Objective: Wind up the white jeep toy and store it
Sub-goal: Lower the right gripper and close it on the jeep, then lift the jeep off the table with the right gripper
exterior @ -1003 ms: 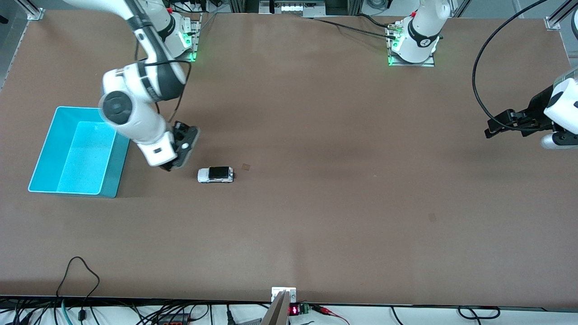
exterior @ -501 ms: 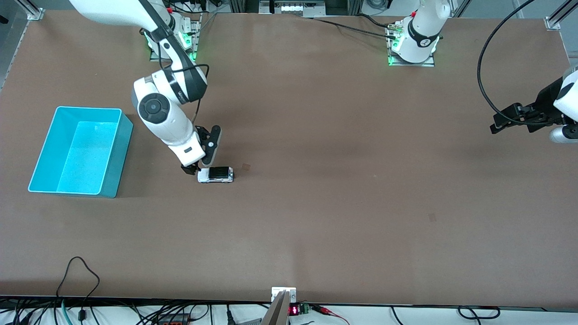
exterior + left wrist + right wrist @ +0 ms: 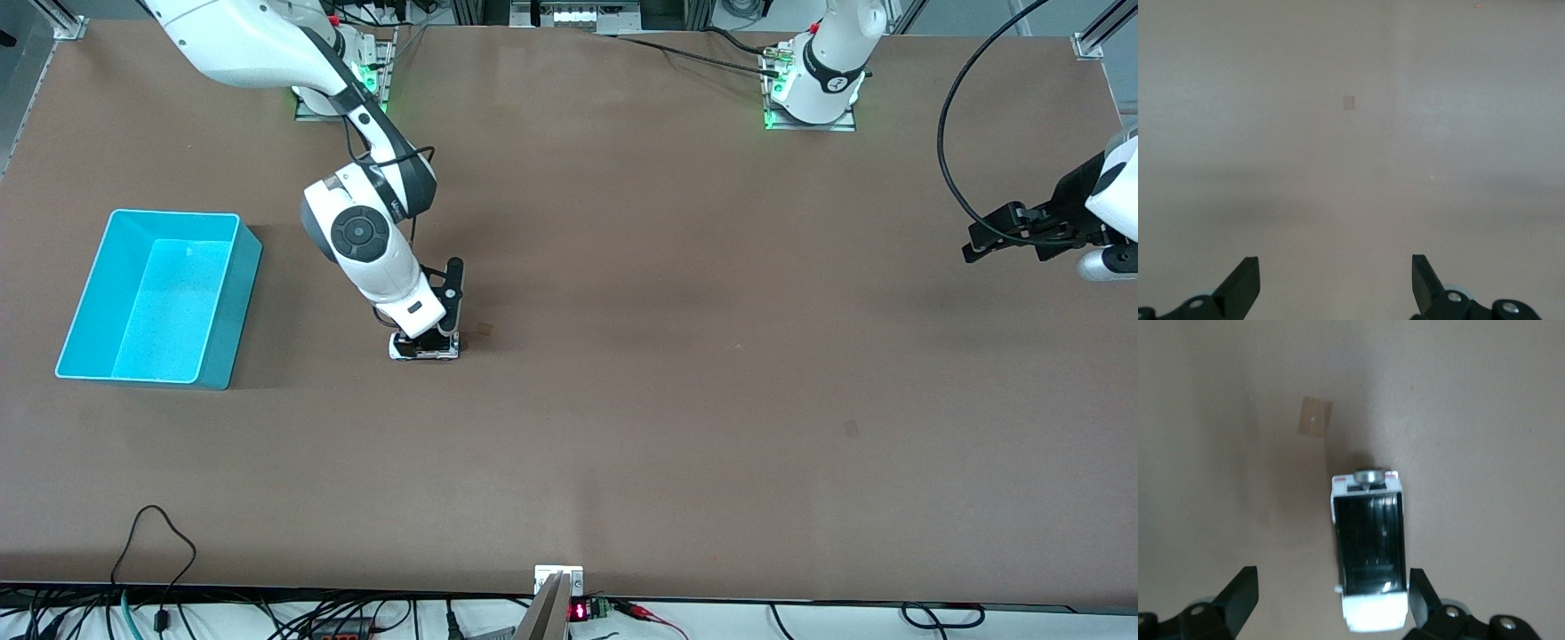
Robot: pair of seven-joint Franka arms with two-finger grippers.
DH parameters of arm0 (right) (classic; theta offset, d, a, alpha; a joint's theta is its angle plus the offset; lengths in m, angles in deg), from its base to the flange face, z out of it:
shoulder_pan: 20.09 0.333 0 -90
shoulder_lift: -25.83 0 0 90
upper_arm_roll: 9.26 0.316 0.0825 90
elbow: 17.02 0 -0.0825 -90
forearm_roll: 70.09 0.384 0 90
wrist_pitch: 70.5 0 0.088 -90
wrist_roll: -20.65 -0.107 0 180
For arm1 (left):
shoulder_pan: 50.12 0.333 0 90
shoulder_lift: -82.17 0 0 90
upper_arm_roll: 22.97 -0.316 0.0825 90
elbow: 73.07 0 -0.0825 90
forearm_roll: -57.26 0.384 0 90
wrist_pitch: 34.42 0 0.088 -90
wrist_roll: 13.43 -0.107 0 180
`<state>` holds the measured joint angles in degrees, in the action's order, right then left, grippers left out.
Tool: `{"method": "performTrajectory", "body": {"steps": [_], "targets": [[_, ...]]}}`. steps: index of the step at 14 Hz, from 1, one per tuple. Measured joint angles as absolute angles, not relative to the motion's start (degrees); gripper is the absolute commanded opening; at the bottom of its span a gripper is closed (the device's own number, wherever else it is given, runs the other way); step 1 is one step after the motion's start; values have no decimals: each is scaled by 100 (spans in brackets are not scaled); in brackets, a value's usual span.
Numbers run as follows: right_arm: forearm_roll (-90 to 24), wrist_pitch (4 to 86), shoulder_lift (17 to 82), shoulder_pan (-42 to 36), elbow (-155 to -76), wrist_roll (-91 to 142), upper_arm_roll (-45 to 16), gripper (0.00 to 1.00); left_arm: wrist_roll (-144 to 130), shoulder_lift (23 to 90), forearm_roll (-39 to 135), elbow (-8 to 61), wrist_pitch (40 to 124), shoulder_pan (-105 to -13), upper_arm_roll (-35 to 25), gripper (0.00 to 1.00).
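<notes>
The right pincer [image 3: 1328, 603] hangs wide open over the white jeep toy [image 3: 425, 348] on the tabletop [image 3: 667, 356] near the turquoise bin [image 3: 231, 293], so closing comes next, the right wrist view alone showing the car's roof between the fingers, while the left pincer [image 3: 1335, 283] waits open and empty.

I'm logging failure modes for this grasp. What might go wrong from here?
The open right gripper sits off-centre over the white jeep toy: one finger is right beside the jeep, the other well clear. Closing may shove or twist it instead of gripping it. The glossy roof could also slip. The left gripper waits, open.
</notes>
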<state>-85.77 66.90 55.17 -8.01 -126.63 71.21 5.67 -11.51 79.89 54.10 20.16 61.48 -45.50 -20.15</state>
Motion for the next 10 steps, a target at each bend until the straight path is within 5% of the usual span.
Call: {"method": "performTrajectory", "body": {"steps": [6,8,10], "targets": [[-8691,7076,5758,-790,-12614,7122,513,100,-1152,7989,5410,2016,6125,-4548,-2026,100],[-8730,7217,5885,-789,-12612,7122,493,78,-1152,7989,5410,2017,6117,-4542,-2049,100],[-8760,7287,6006,-789,-12602,7122,459,27,-1152,7988,5410,2017,6116,-4536,-2058,100]]}}
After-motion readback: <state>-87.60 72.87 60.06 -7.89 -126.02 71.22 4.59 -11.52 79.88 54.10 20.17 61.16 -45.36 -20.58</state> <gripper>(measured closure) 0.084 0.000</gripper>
